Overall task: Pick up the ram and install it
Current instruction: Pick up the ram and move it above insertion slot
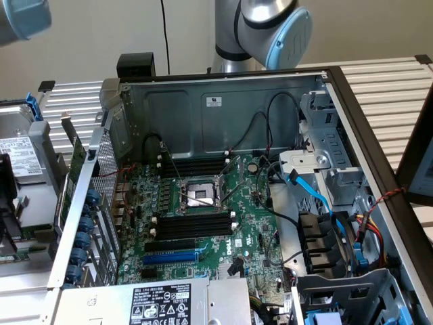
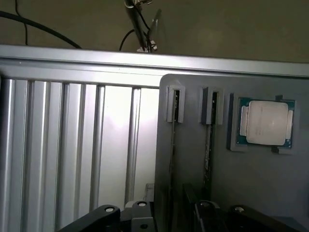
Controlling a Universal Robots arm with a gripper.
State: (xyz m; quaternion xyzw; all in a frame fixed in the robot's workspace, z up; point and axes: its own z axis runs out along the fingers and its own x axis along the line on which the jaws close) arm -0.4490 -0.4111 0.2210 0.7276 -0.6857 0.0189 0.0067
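My end effector (image 2: 169,218) hangs released near the grey holder (image 2: 270,193), where the ram (image 2: 208,154) stands on edge beside a processor (image 2: 266,122). Probably light, stiff, fragile: pinch its flat faces mid-length. In the exterior view, black slots (image 1: 193,223) lie at six o'clock of the socket (image 1: 201,195).

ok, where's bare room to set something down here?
Free: slatted tabletop at the exterior view's right of the case; grey tray bare beside the CPU. Crowded: motherboard, cables by the drive bays.
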